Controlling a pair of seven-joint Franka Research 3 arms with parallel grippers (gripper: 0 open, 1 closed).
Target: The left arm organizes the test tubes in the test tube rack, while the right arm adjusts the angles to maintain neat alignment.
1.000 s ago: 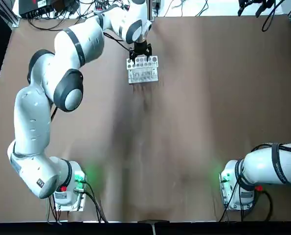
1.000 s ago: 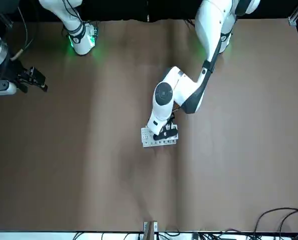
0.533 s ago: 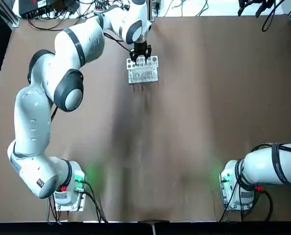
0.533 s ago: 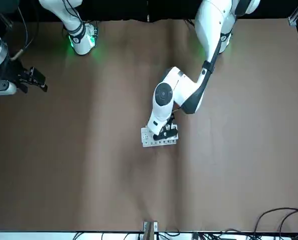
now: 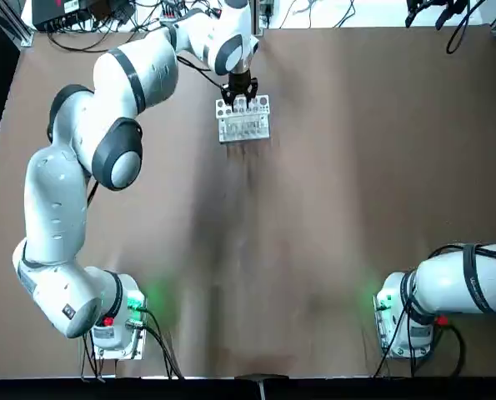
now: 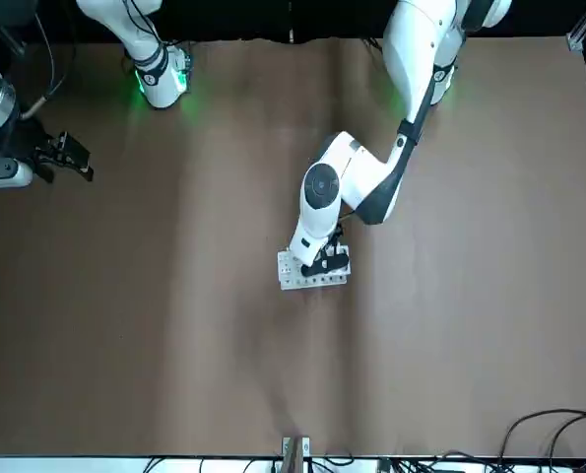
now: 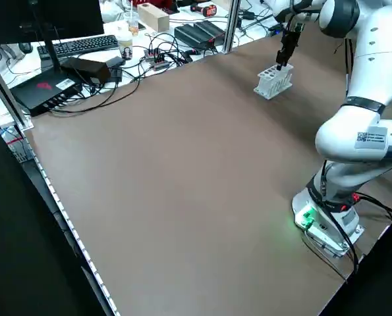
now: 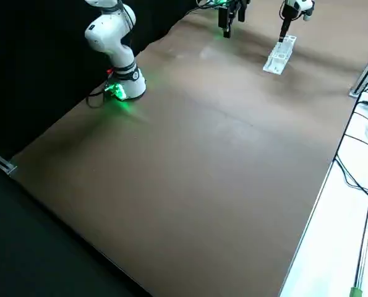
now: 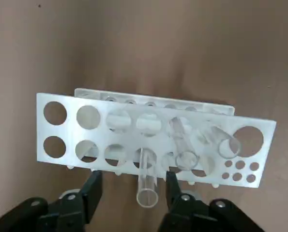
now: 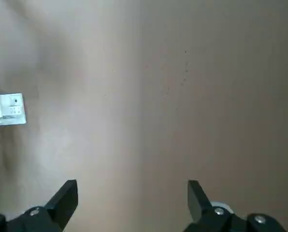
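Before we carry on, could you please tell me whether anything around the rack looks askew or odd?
Yes: in the left wrist view, the test tubes lean different ways in the test tube rack, so they look uneven. I see no spill or damage.

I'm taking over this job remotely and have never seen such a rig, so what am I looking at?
Two robot arms share one table, seen from overhead, the front, both sides and each wrist. The left gripper, open, is at the test tube rack near the table's far edge. Its wrist view shows three clear test tubes in the rack; one stands between the open fingers, apparently not gripped. The right gripper, also open and empty, waits off to the right, over the brown tabletop.
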